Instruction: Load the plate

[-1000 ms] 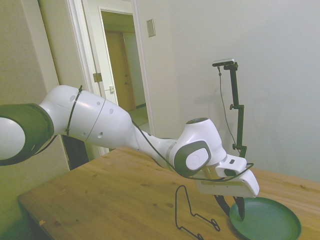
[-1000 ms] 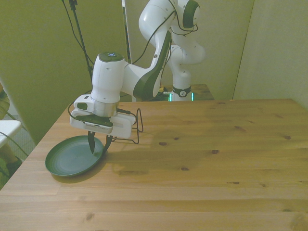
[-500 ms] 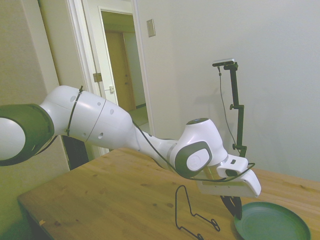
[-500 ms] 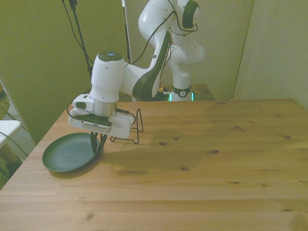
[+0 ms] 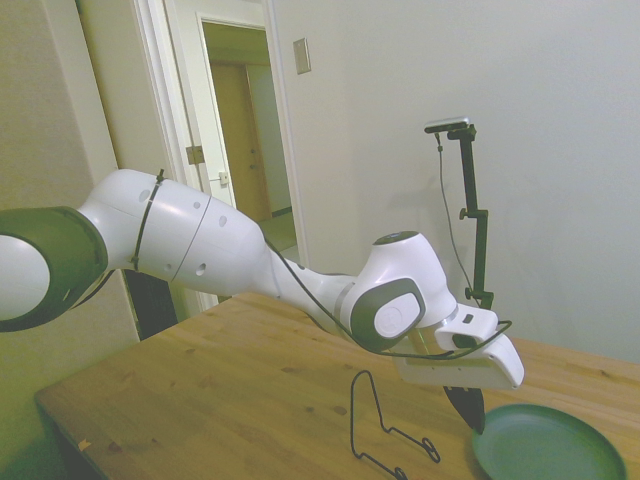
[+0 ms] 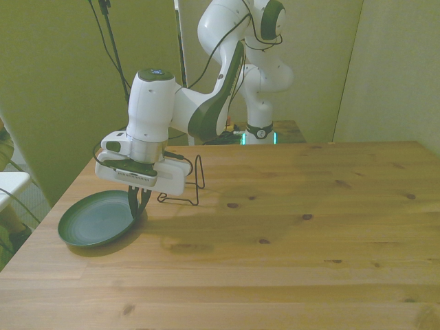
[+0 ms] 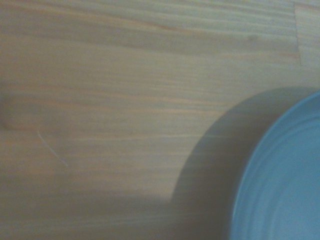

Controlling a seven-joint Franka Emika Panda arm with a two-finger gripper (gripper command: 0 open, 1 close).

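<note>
One claw (image 6: 136, 204) grips the near rim of the plate (image 6: 93, 220), its dark fingers closed on the raised edge. The plate, round, shallow, matte teal-green, sits at the desk (image 6: 289, 234) edge on the front view's left, beside a thin black wire rack (image 6: 185, 182). Likely rigid, light and smooth; the rim is the natural hold.

Worktop (image 6: 289, 227) of pale knotty wood, planked, grain showing, smooth with a low satin sheen. Plate (image 6: 93, 220) matt dull teal, smooth, faint concentric rings, likely glazed ceramic or plastic. Rack (image 6: 185, 189) of thin black wire. Arm shell (image 6: 199, 110) glossy white plastic with grey panels; gripper (image 6: 137, 206) fingers dark, matt.
</note>
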